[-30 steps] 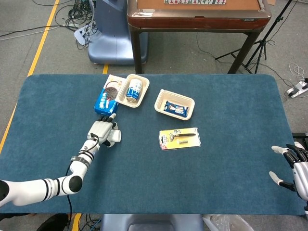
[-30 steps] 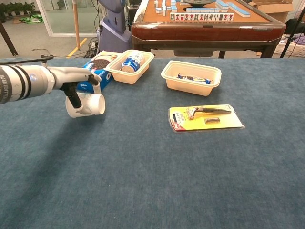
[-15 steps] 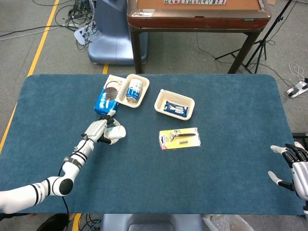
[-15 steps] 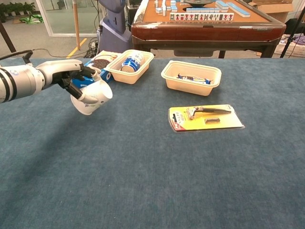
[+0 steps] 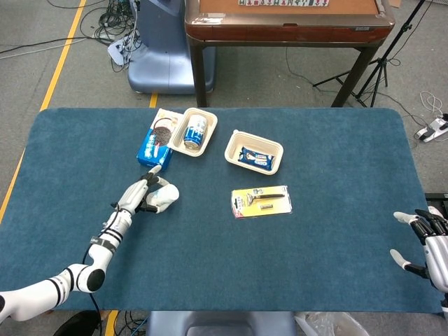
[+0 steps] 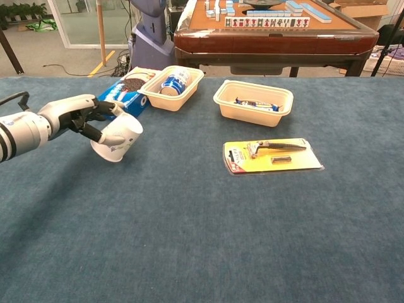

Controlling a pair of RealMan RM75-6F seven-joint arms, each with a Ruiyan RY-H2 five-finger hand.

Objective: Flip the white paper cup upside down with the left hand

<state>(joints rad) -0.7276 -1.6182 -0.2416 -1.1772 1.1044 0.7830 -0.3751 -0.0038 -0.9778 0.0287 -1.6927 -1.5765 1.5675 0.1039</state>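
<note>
Holding the white paper cup [image 6: 118, 138] by its side wall in the left hand [image 6: 81, 117], tilted mouth-down, rim nearing the surface [image 6: 202, 227]. Likely handling as light, thin and easily crushed, so gripping gently mid-wall. Idling at the surface edge, the right hand [image 5: 428, 245], fingers apart, holding nothing.

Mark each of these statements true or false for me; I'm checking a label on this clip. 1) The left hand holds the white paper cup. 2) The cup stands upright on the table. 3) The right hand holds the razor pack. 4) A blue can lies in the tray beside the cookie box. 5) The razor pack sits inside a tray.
1) True: the left hand grips the white paper cup.
2) False: it is tilted in the hand.
3) False: the right hand is empty, far from the razor pack.
4) True: the blue can lies in the tray beside the cookie box.
5) False: it lies flat on the table.
</note>
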